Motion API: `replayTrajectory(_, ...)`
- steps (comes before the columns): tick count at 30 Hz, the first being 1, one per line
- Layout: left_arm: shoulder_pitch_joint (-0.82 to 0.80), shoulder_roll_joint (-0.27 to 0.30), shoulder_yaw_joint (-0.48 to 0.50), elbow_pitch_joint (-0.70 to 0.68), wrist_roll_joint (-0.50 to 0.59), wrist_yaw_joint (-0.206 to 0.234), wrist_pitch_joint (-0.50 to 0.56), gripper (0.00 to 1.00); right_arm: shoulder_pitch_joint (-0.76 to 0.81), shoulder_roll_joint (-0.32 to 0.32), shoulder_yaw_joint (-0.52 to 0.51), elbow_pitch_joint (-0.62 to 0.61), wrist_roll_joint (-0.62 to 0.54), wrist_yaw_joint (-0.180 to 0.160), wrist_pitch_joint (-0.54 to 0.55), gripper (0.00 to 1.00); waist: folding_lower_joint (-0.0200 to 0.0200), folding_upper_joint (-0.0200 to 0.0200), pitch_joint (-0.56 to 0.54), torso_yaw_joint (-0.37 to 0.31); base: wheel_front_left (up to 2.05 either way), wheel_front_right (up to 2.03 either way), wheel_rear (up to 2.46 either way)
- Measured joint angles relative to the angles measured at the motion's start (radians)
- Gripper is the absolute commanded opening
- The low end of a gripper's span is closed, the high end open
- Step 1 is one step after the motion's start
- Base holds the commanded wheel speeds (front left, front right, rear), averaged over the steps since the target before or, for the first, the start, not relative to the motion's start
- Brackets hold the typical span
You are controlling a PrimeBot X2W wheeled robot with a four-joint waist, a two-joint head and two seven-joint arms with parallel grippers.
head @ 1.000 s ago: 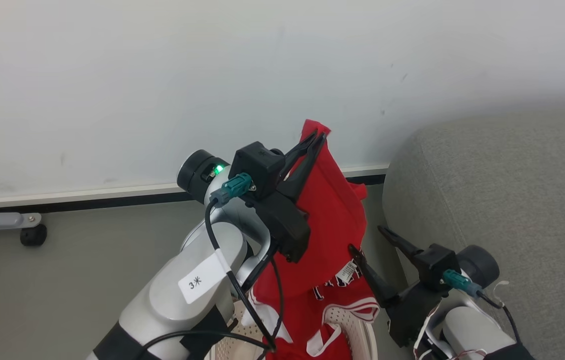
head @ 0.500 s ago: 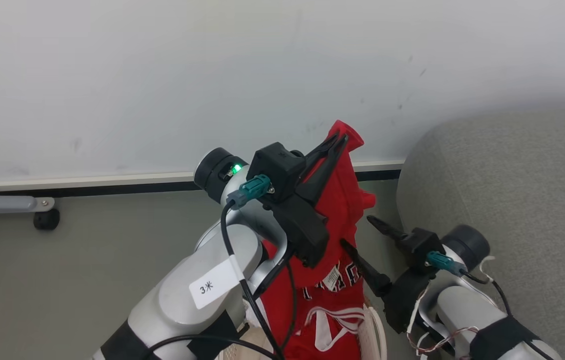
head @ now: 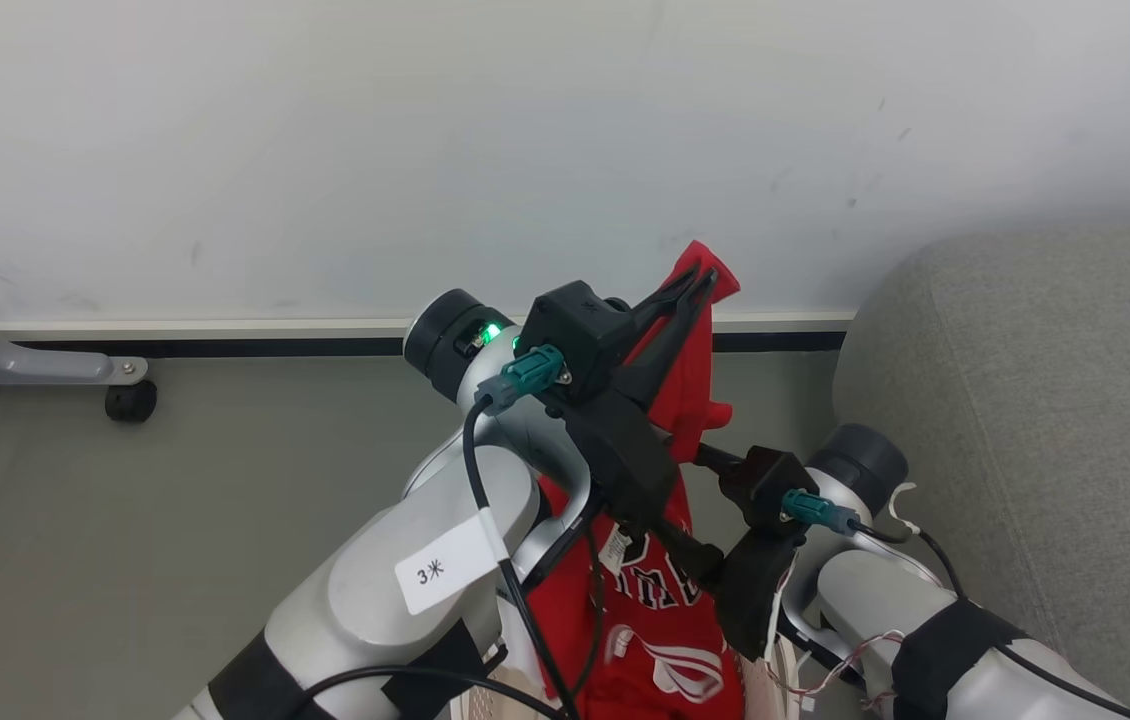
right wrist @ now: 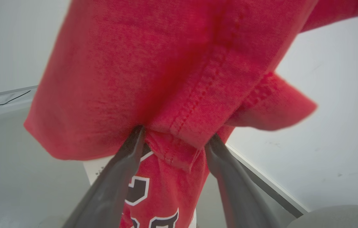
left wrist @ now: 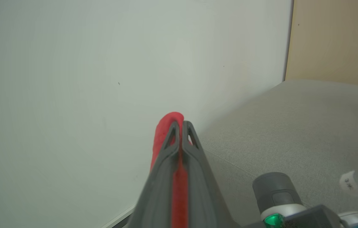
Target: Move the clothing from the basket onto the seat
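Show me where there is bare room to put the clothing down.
The seat, right of the right arm, is bare. The floor between the caster and the left arm is bare too. Crowded: the middle, where the left gripper and right gripper meet the hanging clothing.

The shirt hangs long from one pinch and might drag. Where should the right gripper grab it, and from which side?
Probably the stitched hem fold of the red shirt, below where the left gripper pinches the top. That fold hangs bunched between the fingers of the open right gripper, so closing from the seat side should catch it.
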Motion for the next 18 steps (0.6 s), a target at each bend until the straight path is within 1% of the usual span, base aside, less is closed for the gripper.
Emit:
replayTrajectory(1, 0.000, 0.000, 0.000, 0.001, -0.005, 0.000, 0.000, 0.00, -0.006, 0.001, 0.010, -0.002, 0.010, 0.000, 0.000, 0.27, 0.0000, 0.0000, 0.001, 0.001, 0.00, 0.00, 0.00)
replayTrajectory(2, 0.000, 0.000, 0.000, 0.002, -0.006, 0.000, 0.000, 0.00, -0.010, 0.001, 0.020, -0.003, 0.016, 0.000, 0.000, 0.03, 0.0000, 0.0000, 0.002, 0.002, 0.00, 0.00, 0.00)
replayTrajectory(3, 0.000, 0.000, 0.000, 0.004, -0.007, 0.000, 0.002, 0.00, -0.012, 0.000, 0.029, -0.004, 0.023, 0.000, 0.000, 0.00, 0.0000, 0.0000, 0.002, 0.003, 0.00, 0.00, 0.00)
replayTrajectory(9, 0.006, 0.007, 0.021, 0.016, -0.029, 0.009, 0.001, 0.00, -0.028, -0.013, 0.049, -0.012, 0.079, 0.000, 0.000, 0.00, 0.0000, 0.0000, 0.004, -0.007, 0.00, 0.00, 0.00)
replayTrajectory(15, 0.045, 0.029, 0.056, 0.026, -0.049, 0.027, -0.014, 0.00, -0.047, -0.056, 0.009, -0.020, 0.142, 0.000, 0.000, 0.00, 0.0000, 0.0000, 0.007, -0.036, 0.00, 0.00, 0.00)
replayTrajectory(16, 0.052, 0.031, 0.061, 0.028, -0.053, 0.028, -0.021, 0.05, -0.051, -0.063, -0.001, -0.023, 0.151, 0.000, 0.000, 0.00, 0.0000, 0.0000, 0.007, -0.041, 0.00, 0.00, 0.00)
replayTrajectory(17, 0.060, 0.033, 0.066, 0.029, -0.056, 0.030, -0.022, 0.35, -0.053, -0.071, -0.008, -0.026, 0.159, 0.000, 0.000, 0.00, 0.0000, 0.0000, 0.007, -0.048, 0.00, 0.00, 0.00)
replayTrajectory(18, 0.070, 0.037, 0.071, 0.031, -0.058, 0.036, -0.030, 0.53, -0.054, -0.078, -0.014, -0.029, 0.169, 0.000, 0.000, 0.00, 0.0000, 0.0000, 0.007, -0.054, 0.00, 0.00, 0.00)
